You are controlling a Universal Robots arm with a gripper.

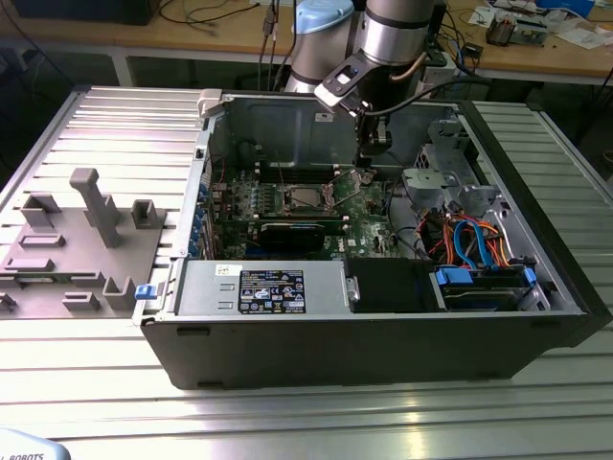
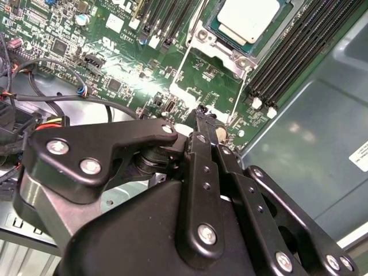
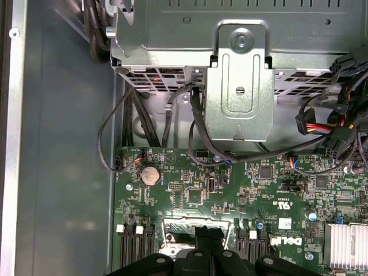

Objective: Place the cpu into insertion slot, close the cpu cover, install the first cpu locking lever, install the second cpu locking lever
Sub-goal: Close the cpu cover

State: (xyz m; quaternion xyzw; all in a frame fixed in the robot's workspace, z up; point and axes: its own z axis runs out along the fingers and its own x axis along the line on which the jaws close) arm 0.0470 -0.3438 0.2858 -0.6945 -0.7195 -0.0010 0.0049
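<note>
The cpu (image 2: 248,20), a square chip with a dull silver top, lies in the insertion slot (image 2: 206,37) on the green board. It also shows in the exterior view as the cpu (image 1: 306,198). The cpu cover (image 2: 179,72), a thin silvery frame, stands open and tilted up beside the slot, with the board visible through its cut-out. My gripper (image 2: 201,110) is shut, with its black tip at the cover's free edge. In the exterior view the gripper (image 1: 369,171) hangs inside the case just to the right of the raised cover (image 1: 339,188). In the first wrist view the gripper (image 3: 208,233) overlaps the cover frame (image 3: 168,227).
Long black memory slots (image 2: 293,52) run beside the socket. A metal drive cage (image 3: 238,86) and black cable bundles (image 3: 144,121) lie beyond the board. A black expansion card (image 1: 287,233) and the power supply (image 1: 259,287) sit toward the case front. A grey fixture plate (image 1: 77,240) rests outside at the exterior view's left.
</note>
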